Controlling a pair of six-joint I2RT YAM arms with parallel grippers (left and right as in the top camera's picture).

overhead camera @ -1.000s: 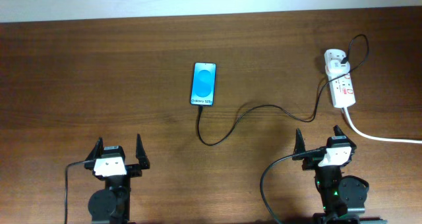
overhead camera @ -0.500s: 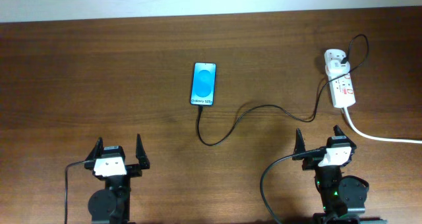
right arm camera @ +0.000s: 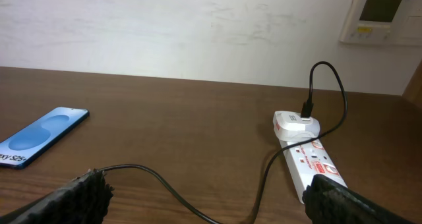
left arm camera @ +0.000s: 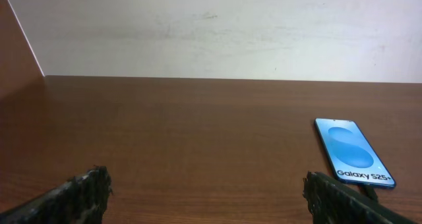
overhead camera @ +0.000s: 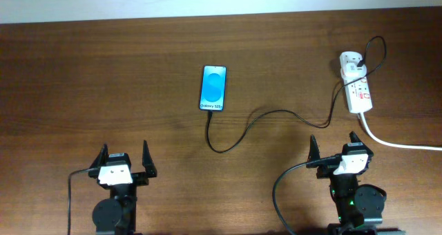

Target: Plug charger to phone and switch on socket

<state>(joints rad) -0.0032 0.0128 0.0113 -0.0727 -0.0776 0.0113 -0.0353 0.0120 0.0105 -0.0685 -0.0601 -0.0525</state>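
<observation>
Overhead, the left gripper (overhead camera: 125, 153) sits at the lower left of the frame, raised over the table (overhead camera: 103, 69), with its jaws spread wide and nothing between them, parked clear of the work. Up and to the right, just left of centre, the phone (overhead camera: 213, 88) lies flat with its blue screen up, its short lower edge turned toward the arms, which puts its port within reach. The charger (overhead camera: 276, 113) meets that lower edge, loops down, then runs right across the middle of the frame; whether the plug is fully seated I cannot tell (the left wrist view shows only a dark stub at the phone's near edge). At the lower right, the right gripper (overhead camera: 334, 146) is likewise wide open and empty, touching nothing, with the cable passing just above it in the frame. At the upper right lies the socket (overhead camera: 358, 90), the charger's white adapter (overhead camera: 351, 61) plugged in at its far end and its thick white cord (overhead camera: 400, 144) trailing off the right edge; that places its switches nearest the right arm.
</observation>
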